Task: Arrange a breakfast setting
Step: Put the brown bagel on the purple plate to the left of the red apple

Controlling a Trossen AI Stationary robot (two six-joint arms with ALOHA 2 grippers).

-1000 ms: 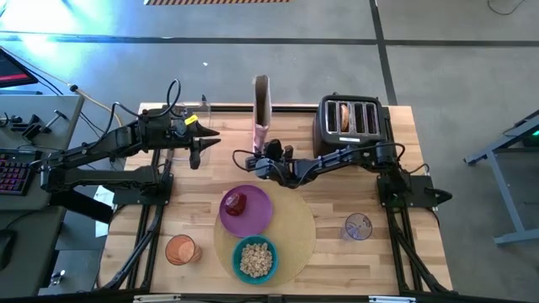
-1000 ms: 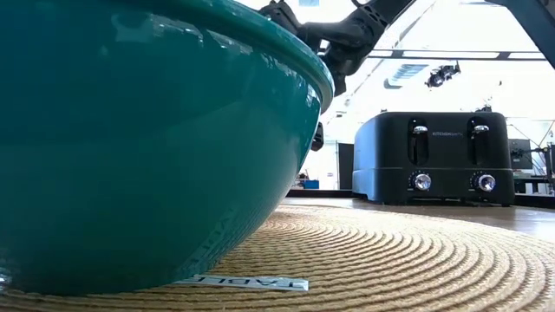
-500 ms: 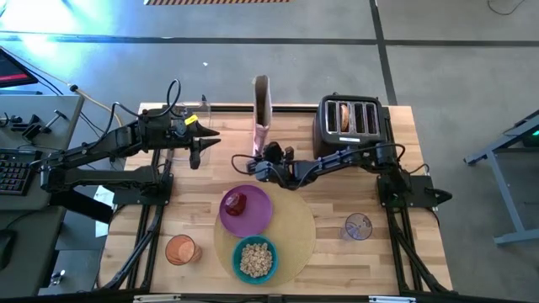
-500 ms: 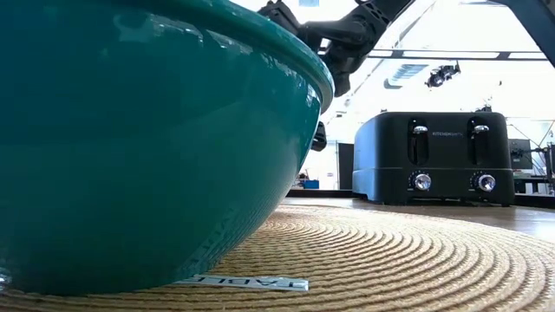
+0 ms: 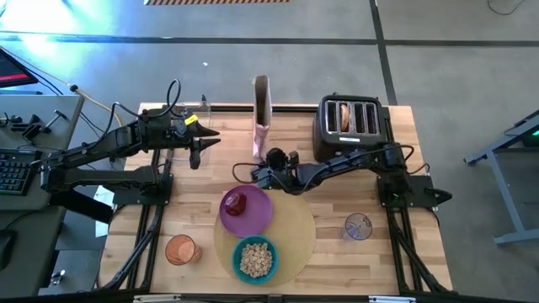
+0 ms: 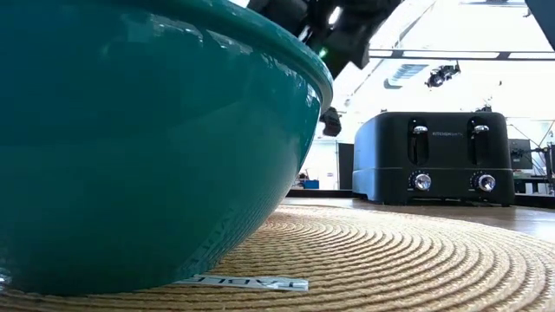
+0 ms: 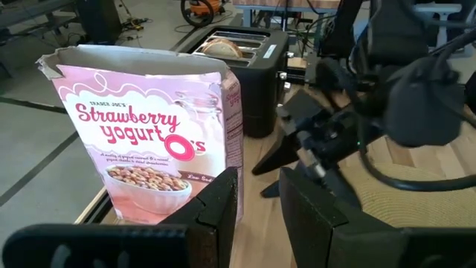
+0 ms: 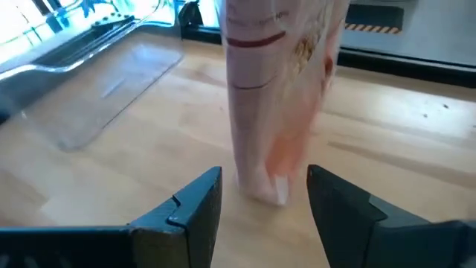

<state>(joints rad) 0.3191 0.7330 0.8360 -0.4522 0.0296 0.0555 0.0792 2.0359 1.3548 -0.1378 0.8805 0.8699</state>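
Facing: the right gripper [image 5: 255, 174] looks straight at the narrow edge of the cereal box [image 5: 262, 109], which stands upright just ahead of its fingertips at the table's back middle.
Right pincer: fingers apart and holding nothing; in the right wrist view the box's foot [image 8: 262, 179] shows in the gap between them, not yet touched.
Left pincer: the left gripper [image 5: 195, 157] waits at the back left, fingers [image 7: 216, 208] narrowly parted and empty, with the box's broad printed face [image 7: 149, 141] before it.
Nearer arm: the right one, clearly; the left is well apart from the box.
Box axis: tall and thin, so a grip across the narrow sides suits it, I judge, and a push on the broad face could tip it.
Setting: the purple plate [image 5: 250, 217] with the red fruit [image 5: 235, 203] and the teal bowl [image 5: 255, 258] of cereal sit on the round tan mat [image 5: 295, 227]; orange cup [image 5: 180, 249] is left of the mat, clear glass [image 5: 358, 226] right of it.
Edges: black toaster [image 5: 351, 124] stands near the box's right; the table's back edge lies just behind it.
Open room: bare wood left of the box and between box and plate.
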